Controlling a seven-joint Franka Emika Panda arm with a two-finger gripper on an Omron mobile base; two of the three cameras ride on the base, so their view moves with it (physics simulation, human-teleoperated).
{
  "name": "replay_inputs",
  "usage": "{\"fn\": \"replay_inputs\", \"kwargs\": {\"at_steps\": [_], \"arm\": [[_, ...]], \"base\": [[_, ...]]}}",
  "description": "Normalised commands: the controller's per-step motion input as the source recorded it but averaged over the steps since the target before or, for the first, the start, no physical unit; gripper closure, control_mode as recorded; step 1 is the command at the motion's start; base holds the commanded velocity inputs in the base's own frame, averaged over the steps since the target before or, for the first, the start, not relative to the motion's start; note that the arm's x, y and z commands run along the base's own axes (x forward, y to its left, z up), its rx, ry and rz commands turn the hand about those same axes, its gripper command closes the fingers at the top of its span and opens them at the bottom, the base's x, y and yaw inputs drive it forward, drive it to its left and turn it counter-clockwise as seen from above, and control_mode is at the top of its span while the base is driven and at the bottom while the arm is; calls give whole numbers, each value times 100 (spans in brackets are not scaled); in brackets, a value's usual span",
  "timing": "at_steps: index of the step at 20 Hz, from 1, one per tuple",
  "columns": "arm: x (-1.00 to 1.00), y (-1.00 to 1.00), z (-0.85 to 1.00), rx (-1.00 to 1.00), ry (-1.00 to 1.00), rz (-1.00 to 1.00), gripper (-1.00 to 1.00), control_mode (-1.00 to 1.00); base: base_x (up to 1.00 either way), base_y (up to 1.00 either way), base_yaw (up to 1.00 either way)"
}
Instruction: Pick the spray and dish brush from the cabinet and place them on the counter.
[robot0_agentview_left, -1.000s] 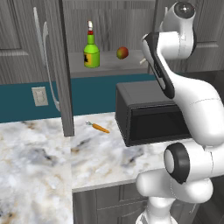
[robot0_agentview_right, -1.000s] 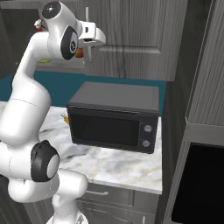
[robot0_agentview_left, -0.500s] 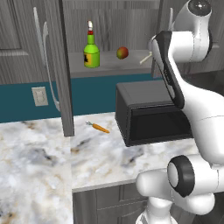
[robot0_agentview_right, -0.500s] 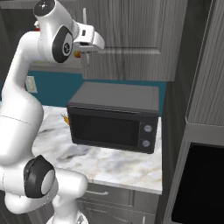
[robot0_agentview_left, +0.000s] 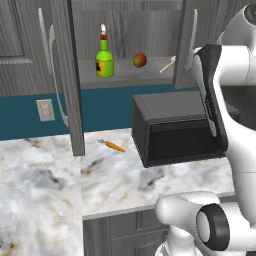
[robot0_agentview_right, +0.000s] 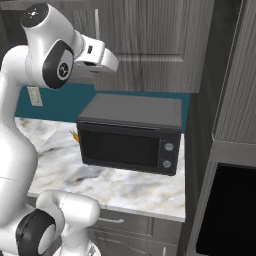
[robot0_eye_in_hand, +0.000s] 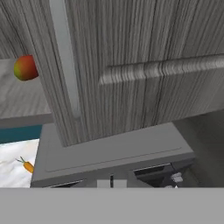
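Standing upright on the smooth grey shelf of the wood-grain cabinet (robot0_agentview_left: 65, 75), green narrow-necked spray (robot0_agentview_left: 104, 58) left of round apple (robot0_agentview_left: 140, 60) and slim beige dish brush (robot0_agentview_left: 167, 64); gripper's state: cannot tell.

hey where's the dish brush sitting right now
In the left base view the dish brush lies on the cabinet shelf's right end, right of the apple, with the spray further left.
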Motion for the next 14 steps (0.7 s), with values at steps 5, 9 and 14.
{"fn": "replay_inputs", "kwargs": {"at_steps": [5,9,14], "arm": [[-39,-9,-3,1,1,-3,100,-100],[24,51,0,-3,5,0,100,-100],[24,47,0,-4,4,0,100,-100]], "base": [[0,0,0],[0,0,0],[0,0,0]]}}
